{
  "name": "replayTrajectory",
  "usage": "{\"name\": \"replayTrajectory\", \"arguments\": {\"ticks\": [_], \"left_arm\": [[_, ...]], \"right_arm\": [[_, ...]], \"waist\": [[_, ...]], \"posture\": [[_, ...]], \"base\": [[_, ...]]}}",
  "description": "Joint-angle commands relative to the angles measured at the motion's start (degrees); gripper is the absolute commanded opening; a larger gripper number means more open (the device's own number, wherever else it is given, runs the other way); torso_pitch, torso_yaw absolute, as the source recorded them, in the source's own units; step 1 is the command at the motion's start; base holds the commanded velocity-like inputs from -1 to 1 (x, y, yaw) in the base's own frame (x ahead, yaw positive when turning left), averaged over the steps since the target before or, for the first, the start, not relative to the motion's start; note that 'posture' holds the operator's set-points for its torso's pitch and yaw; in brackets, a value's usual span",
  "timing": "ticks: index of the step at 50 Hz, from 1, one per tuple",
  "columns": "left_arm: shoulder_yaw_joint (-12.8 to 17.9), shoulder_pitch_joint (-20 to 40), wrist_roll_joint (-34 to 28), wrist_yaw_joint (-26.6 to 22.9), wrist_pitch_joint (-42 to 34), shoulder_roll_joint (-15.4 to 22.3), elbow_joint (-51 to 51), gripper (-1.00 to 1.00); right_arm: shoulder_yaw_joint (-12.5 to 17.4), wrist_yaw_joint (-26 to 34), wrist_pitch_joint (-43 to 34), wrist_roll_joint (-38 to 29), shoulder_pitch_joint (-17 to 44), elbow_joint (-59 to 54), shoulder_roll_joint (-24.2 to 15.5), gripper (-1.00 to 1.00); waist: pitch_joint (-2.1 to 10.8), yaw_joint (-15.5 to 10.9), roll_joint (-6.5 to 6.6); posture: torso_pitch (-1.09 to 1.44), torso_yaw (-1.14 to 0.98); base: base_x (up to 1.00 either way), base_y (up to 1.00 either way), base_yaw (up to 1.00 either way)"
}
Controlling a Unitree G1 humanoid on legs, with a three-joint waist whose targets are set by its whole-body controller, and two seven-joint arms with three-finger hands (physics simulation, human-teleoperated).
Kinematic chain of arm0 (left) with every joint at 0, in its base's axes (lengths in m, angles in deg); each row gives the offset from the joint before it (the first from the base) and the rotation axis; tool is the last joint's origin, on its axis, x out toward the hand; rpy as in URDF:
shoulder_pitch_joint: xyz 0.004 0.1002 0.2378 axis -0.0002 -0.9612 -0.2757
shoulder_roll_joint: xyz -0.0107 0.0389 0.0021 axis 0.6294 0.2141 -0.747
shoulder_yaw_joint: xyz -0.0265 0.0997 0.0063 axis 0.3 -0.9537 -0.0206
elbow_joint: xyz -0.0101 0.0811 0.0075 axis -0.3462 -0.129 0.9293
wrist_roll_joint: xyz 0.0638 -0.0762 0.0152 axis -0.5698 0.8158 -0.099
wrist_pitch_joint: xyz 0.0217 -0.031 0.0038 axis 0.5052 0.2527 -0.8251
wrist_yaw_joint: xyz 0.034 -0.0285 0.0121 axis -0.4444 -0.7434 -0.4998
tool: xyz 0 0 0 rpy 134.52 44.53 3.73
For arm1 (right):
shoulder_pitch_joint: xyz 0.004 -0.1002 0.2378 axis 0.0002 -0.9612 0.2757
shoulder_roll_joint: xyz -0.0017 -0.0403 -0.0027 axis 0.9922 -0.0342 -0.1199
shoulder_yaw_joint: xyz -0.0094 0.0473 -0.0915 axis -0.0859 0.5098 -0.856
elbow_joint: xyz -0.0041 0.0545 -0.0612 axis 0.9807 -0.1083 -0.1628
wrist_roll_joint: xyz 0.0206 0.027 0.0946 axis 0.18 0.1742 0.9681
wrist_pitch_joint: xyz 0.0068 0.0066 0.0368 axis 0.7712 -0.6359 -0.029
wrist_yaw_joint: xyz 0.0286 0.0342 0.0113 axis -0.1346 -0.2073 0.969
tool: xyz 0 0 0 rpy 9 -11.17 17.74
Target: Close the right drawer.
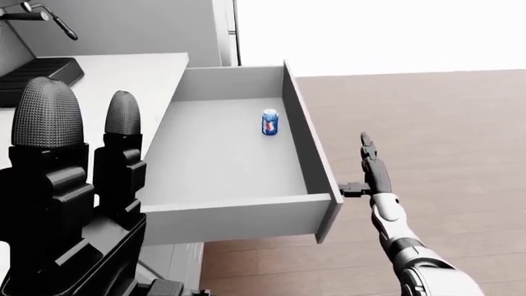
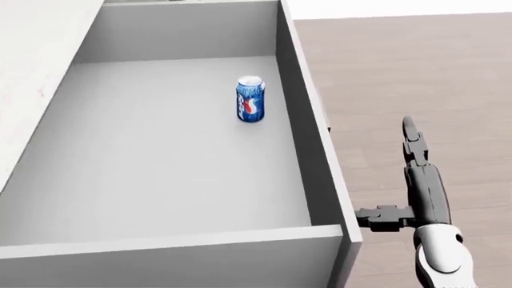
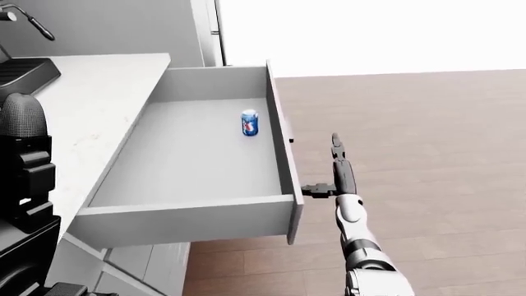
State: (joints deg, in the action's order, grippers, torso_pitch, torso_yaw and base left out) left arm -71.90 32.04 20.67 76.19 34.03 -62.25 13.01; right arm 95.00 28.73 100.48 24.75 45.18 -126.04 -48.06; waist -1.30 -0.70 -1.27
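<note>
The right drawer (image 2: 309,144) stands pulled far out of the counter, a grey box with its front panel (image 2: 160,261) at the right of the head view. A blue cola can (image 2: 250,99) stands upright inside, near the right wall. My right hand (image 2: 386,173) hangs open just right of the drawer's front right corner, its fingers (image 2: 422,180) stretched along the front panel and its thumb (image 2: 376,216) pointing at the panel's edge, almost touching. My left hand (image 1: 86,117) fills the left of the left-eye view, raised, its fingers (image 1: 47,114) upright and holding nothing.
A white stone counter (image 3: 90,92) runs along the drawer's left. A black appliance (image 1: 32,71) sits on it at top left. Tall grey cabinets (image 1: 217,31) stand beyond. Wooden floor (image 1: 436,123) spreads to the right, and cabinet fronts (image 3: 140,259) lie below.
</note>
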Motion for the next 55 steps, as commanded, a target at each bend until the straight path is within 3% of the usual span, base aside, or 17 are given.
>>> {"name": "replayTrajectory", "arguments": {"ticks": [1,43,55], "left_arm": [[0.58,0.22,0.23,0.38,1.08,0.39,-1.73,1.0],[1.26,0.34,1.29,1.75,0.98,1.85,-1.74,1.0],[1.72,0.58,2.35,3.87,1.2,4.31,-1.74,1.0]], "right_arm": [[-1.46,2.5,2.09,-2.04,1.58,1.46,0.94,1.0],[-6.54,3.85,-0.73,-10.43,7.18,2.14,9.42,1.0],[-7.33,4.13,-1.27,-12.45,8.18,2.13,11.42,1.0]], "waist": [[0.86,-0.35,-0.07],[1.02,-0.48,0.74],[0.97,-0.41,1.01]], "posture": [[0.0,0.0],[0.0,0.0],[0.0,0.0]], "base": [[0.0,0.0,0.0],[0.0,0.0,0.0],[0.0,0.0,0.0]]}}
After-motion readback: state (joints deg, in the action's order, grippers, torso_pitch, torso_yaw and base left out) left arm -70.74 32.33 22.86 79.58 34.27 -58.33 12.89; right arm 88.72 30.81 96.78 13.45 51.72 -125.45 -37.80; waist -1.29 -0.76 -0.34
